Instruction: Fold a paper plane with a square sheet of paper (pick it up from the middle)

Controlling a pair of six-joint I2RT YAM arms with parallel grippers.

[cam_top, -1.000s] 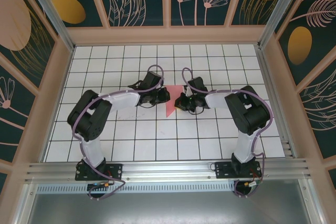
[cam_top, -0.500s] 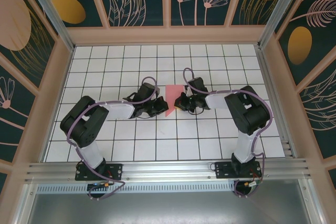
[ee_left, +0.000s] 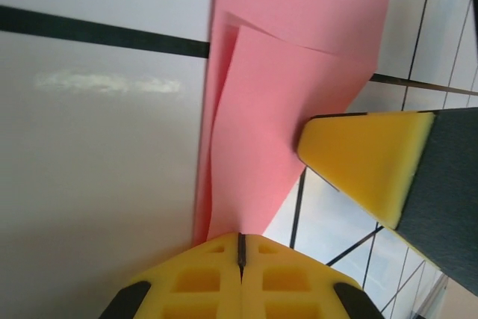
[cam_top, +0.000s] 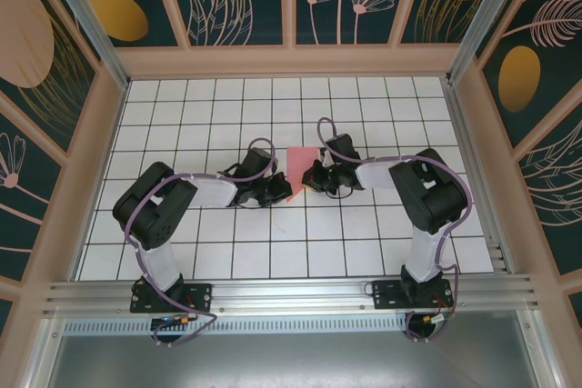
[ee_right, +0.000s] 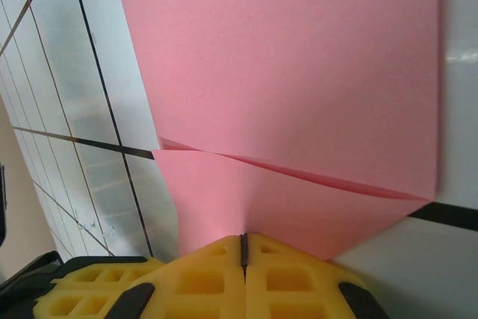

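Sheet, position: the square sheet of paper (cam_top: 302,159) sits mid-table on the white gridded table (cam_top: 227,252). It lies between the two grippers and touches both.
Sheet, shape: both wrist views show one flap doubled over the layer beneath, with a slanted free edge (ee_right: 299,173). The far part lies flat on the tiles. The near part is lifted and puckered.
Left gripper (cam_top: 282,192): clenched, its yellow fingertips meeting at a thin seam (ee_left: 240,238). The sheet's raised edge (ee_left: 224,184) runs straight into that seam, so we read it as a pinch on the paper.
Right gripper (cam_top: 312,177): clenched likewise (ee_right: 243,240). The paper gathers to a point at the seam, so it is grasping the sheet.
Done, our judgement: the sheet is in hand and a first fold has begun. We see no sharply pressed crease.
Left to do, our judgement: flatten this fold, then make the nose folds, the centre crease and the wings. Nothing yet resembles the paper plane, so the task is at an early stage.
Surroundings: purple cables (cam_top: 261,144) loop over the wrists. The patterned enclosure walls (cam_top: 55,134) and the metal rail (cam_top: 291,295) at the near edge are well apart from the work.
In the way: the grippers crowd each other. The right one's pad (ee_left: 364,163) lies against the sheet just beside the left fingertips. Pulling the two grips opposite ways could tear the thin paper.
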